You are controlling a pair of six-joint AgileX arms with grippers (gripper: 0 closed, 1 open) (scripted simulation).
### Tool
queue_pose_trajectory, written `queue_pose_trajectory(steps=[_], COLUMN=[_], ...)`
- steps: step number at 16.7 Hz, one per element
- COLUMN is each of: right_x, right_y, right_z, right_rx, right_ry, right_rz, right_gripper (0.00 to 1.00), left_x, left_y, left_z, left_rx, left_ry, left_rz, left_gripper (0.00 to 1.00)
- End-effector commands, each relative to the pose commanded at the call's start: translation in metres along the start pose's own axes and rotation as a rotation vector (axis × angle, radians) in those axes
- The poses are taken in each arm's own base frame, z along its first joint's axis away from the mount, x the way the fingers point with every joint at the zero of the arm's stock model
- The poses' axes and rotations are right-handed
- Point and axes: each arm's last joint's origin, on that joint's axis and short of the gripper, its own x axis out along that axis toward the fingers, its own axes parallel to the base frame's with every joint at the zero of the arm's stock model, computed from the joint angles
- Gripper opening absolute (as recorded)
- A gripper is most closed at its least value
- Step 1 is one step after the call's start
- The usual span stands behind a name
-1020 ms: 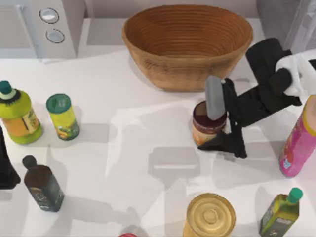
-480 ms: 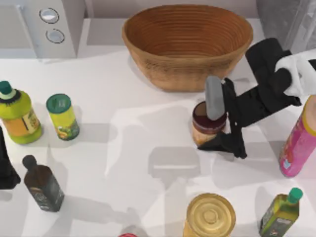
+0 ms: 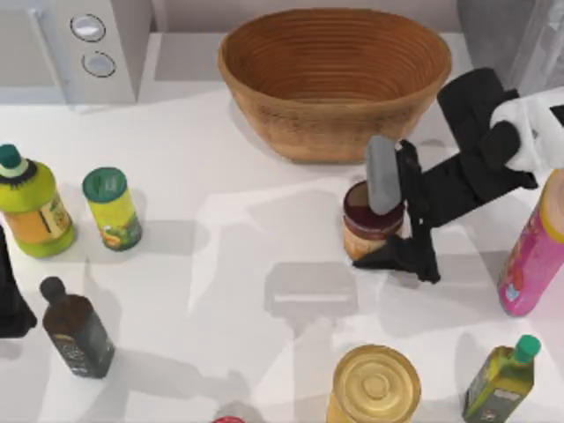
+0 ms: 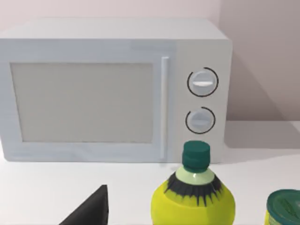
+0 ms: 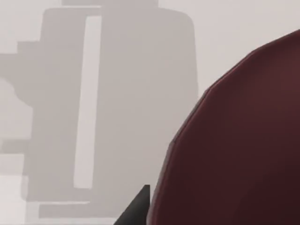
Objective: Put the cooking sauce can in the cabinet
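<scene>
The right hand [image 3: 394,231] sits low over the tabletop [image 3: 264,264], right of centre, just in front of the woven basket [image 3: 335,79]. Its two fingers straddle the cooking sauce can [image 3: 370,222], one grey finger [image 3: 383,174] lying across the far side of the can's maroon top and the dark one along its near side; both look to be touching the can, so the hand appears closed on it, with the can standing upright on the tabletop. In the right wrist view the maroon lid [image 5: 243,145] looms large beside a dark fingertip [image 5: 136,208]. The cabinet [image 3: 511,35] stands at the far right corner, well apart from the can. The left arm is parked at the left edge of the tabletop, and I cannot tell how its hand [image 3: 9,291] is set. Its wrist view faces the white microwave [image 4: 117,89], with a green-capped yellow bottle [image 4: 194,197] near it.
</scene>
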Motion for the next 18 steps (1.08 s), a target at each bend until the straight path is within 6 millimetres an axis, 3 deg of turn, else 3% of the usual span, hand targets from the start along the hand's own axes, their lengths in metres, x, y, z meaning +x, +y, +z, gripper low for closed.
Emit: queue_pose_trajectory(steps=[3,6,12,18], right_x=[0.003,-0.009,-0.054,-0.096], right_y=[0.003,-0.002,-0.011,-0.006], right_z=[0.002,0.016,0.055,0.090], right_rx=[0.030,0.021,-0.003,-0.007], right_ry=[0.017,0.015,-0.005,-0.008], right_rz=[0.036,0.033,-0.006,-0.020], right_gripper=[0.00,0.00,0.00,0.00], left_x=[0.000,0.000,0.000,0.000], left_y=[0.000,0.000,0.000,0.000], left_z=[0.000,0.000,0.000,0.000], left_rx=[0.000,0.000,0.000,0.000], left_ry=[0.000,0.000,0.000,0.000], left_rz=[0.000,0.000,0.000,0.000], left_gripper=[1.00,1.00,1.00,1.00])
